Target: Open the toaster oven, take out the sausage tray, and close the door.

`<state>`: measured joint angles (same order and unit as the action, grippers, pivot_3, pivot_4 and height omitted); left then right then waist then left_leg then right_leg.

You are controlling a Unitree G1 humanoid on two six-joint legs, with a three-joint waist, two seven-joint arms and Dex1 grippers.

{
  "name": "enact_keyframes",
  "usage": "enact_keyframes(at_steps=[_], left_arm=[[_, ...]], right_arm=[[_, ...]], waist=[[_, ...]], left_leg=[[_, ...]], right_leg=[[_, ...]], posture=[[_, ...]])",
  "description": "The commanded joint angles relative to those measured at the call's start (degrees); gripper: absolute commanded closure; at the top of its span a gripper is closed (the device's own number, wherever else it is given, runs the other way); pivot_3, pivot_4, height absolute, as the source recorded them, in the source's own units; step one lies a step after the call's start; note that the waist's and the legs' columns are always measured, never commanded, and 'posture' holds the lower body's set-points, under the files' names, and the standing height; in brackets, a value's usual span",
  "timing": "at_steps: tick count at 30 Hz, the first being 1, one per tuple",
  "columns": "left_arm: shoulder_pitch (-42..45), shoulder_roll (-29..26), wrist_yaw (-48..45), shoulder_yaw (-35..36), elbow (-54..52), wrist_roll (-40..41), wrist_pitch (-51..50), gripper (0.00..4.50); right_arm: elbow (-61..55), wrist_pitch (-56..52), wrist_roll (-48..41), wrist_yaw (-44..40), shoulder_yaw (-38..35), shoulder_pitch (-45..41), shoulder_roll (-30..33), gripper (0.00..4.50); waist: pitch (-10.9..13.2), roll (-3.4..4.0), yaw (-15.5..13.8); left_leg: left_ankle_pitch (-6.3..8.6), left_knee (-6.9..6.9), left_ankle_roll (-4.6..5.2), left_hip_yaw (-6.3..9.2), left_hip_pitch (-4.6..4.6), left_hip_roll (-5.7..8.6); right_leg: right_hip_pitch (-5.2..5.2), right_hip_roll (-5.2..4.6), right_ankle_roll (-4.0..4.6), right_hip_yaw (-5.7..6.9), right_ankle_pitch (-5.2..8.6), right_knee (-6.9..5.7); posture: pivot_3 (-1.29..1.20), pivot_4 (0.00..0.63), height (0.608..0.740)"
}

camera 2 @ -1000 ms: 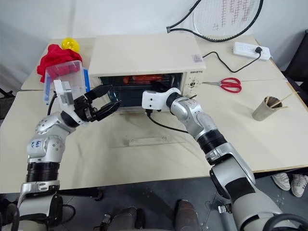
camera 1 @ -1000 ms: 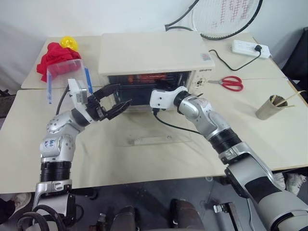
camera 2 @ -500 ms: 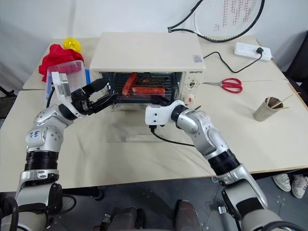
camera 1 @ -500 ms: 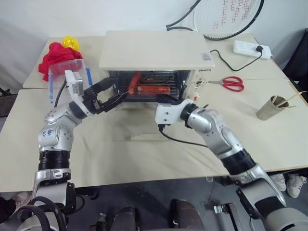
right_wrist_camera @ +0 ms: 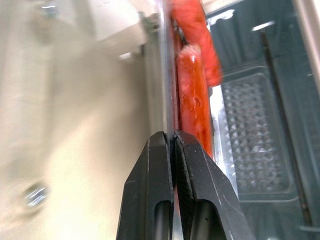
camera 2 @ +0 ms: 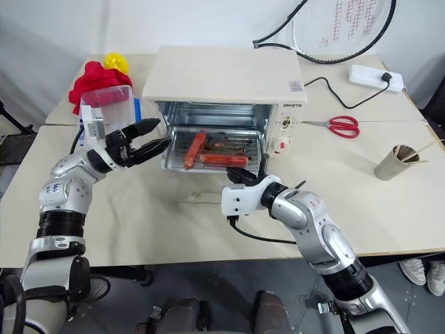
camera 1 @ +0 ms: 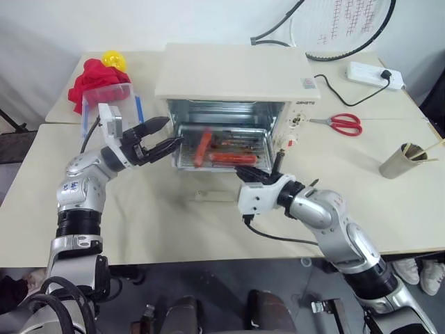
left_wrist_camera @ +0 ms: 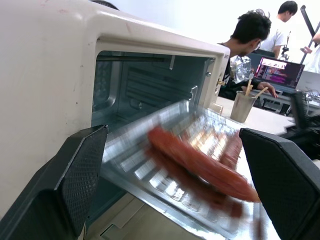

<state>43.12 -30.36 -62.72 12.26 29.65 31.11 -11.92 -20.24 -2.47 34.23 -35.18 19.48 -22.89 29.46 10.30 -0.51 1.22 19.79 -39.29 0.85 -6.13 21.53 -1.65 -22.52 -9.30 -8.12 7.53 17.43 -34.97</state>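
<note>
Toaster oven (camera 1: pixel 236 73) sat at the back middle of the table (camera 1: pixel 139 209), door (camera 1: pixel 219 184) folded down flat onto the tabletop. Sausage tray (camera 1: pixel 222 147) stuck halfway out of the oven mouth over the lowered door, two red sausages (camera 1: pixel 229 157) on it. Right gripper (camera 1: pixel 256 174) was clamped tight on the tray's front rim, fingers pinched on the thin metal edge in the right wrist view. Left gripper (camera 1: pixel 161 135) hung wide apart, holding nothing, just beside the tray's left end. Clear plastic box (camera 1: pixel 110 101) near the back left; scissors (camera 1: pixel 345 123) and cup (camera 1: pixel 402 159) toward the right edge.
</note>
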Motion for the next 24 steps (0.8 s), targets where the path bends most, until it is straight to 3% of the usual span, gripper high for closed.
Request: enact_keyframes(at_steps=[1, 4, 14, 17, 19, 24], left_arm=[[0.80, -0.44, 0.50, 1.34, -1.12, 0.33, -0.33, 0.00], [-0.73, -0.92, 1.77, 2.68, -3.83, 2.16, -3.70, 0.00], [-8.45, -5.30, 10.12, 7.01, -17.23, 11.48, -29.35, 0.00], [-10.71, -5.86, 16.52, 9.08, -22.21, 19.25, -46.65, 0.00], [-10.72, -4.85, 24.38, 10.67, -24.81, 23.00, -58.29, 0.00], [-8.09, 0.02, 34.60, 16.23, -26.77, 30.18, -68.29, 0.00]], right_arm=[[-4.72, 0.96, -0.27, 0.73, -3.28, 0.93, 1.28, 4.36], [-5.77, 1.54, -0.10, 0.77, -3.76, 2.33, 2.30, 4.36], [-7.30, 4.24, 0.66, 1.29, -4.47, 5.64, 3.69, 4.36], [-7.92, 5.01, 0.06, 0.37, -5.08, 6.08, 4.74, 4.36], [-7.74, 5.86, -0.31, 0.11, -5.50, 5.86, 5.70, 4.36], [-6.99, 7.46, -0.96, 0.06, -5.26, 4.70, 5.72, 4.36]], waist=[[0.00, 0.00, 0.05], [0.00, -0.01, 0.11], [0.01, -0.01, 0.23], [0.01, -0.01, 0.15], [0.01, -0.02, 0.16], [0.02, -0.03, -0.11]], left_leg=[[0.00, 0.00, 0.00, -0.01, 0.00, 0.00], [0.00, 0.00, 0.00, 0.00, 0.00, -0.01], [0.00, 0.04, 0.00, 0.45, -0.01, -0.03], [0.00, 0.02, 0.00, 0.52, -0.01, -0.02], [0.00, 0.03, 0.00, 0.55, -0.01, -0.01], [-0.01, -0.02, -0.01, 0.62, -0.01, -0.01]], right_leg=[[0.00, 0.00, 0.00, 0.00, 0.00, 0.00], [-0.01, 0.00, 0.00, 0.00, 0.00, -0.01], [-0.04, 0.00, 0.00, -0.03, 0.00, -0.02], [-0.02, -0.02, 0.00, -0.04, 0.00, -0.03], [-0.02, -0.04, 0.00, -0.08, 0.00, -0.05], [0.03, -0.05, 0.00, -0.09, 0.00, -0.08]], posture=[[0.00, 0.150, 0.740], [0.00, 0.150, 0.740], [0.00, 0.150, 0.740], [0.00, 0.150, 0.740], [0.00, 0.150, 0.740], [0.00, 0.150, 0.740]])
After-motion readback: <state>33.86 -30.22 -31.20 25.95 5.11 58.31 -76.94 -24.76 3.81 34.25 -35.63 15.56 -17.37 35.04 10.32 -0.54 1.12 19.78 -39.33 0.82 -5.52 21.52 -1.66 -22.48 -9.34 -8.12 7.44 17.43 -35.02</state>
